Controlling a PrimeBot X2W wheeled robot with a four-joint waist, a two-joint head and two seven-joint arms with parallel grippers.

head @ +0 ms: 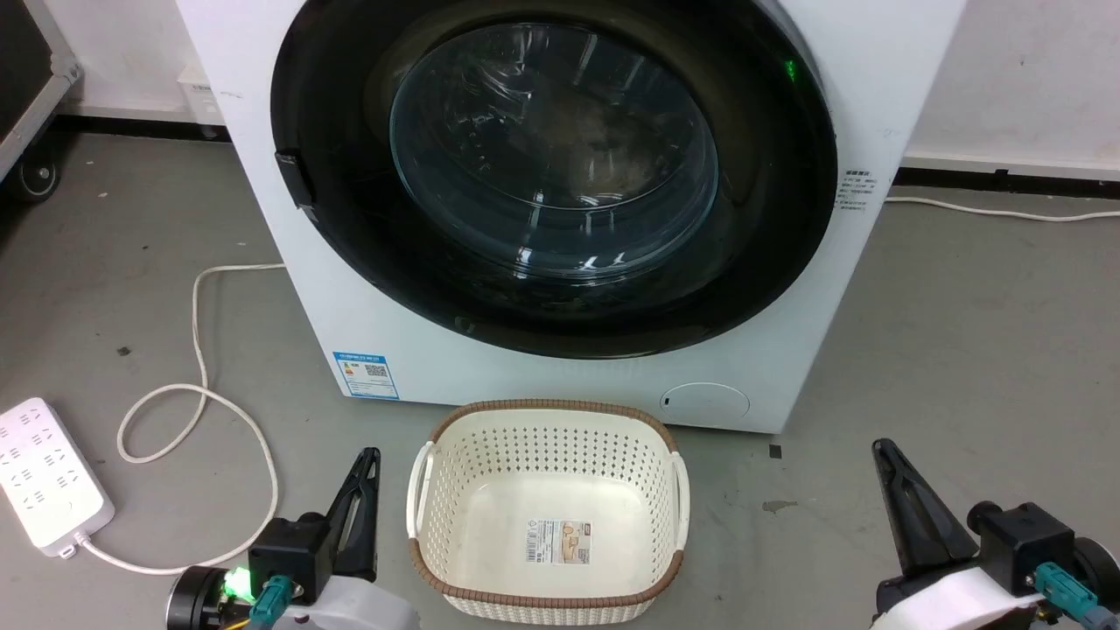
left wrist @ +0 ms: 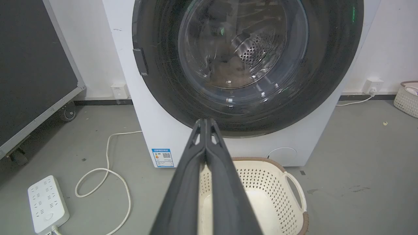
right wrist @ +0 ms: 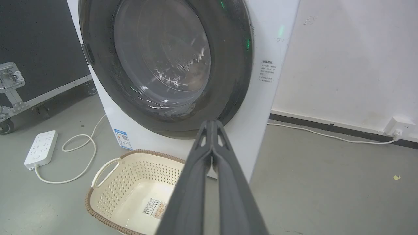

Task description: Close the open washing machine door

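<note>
The washing machine (head: 420, 367) stands on the grey floor (head: 962, 350) against the white wall. The washing machine door (head: 560, 166) lies flat in the machine's round front, its black rim flush with the white panel and its handle tab (head: 296, 179) on the rim's left side. From the angle of the right wrist view, no gap shows between the rim and the panel.

The left claw (head: 371, 457) hangs low over the floor to the left of the cream basket (head: 551, 405). The right claw (head: 879, 448) hangs to the basket's right, well apart from it. In each wrist view that claw's two fingers are pressed together along their length with nothing between them. Neither claw touches the door.

The basket sits on the floor just in front of the machine's lower edge, below the small round hatch (head: 704, 404), with a label on its bottom. A blue sticker (head: 365, 374) marks the machine's lower left corner. To the left, a white power strip (head: 48, 477) and a looping cable (head: 197, 350) lie on the floor.

Through the glass, the left wrist view shows the perforated steel drum (left wrist: 258, 52), which is murky in the head view. It also shows a second basket (left wrist: 406, 98) at the far right by the wall and a black wheeled case (left wrist: 32, 65) on the left. The right wrist view shows a wall socket (right wrist: 396, 126) with a plug in it, low on the wall to the machine's right.
</note>
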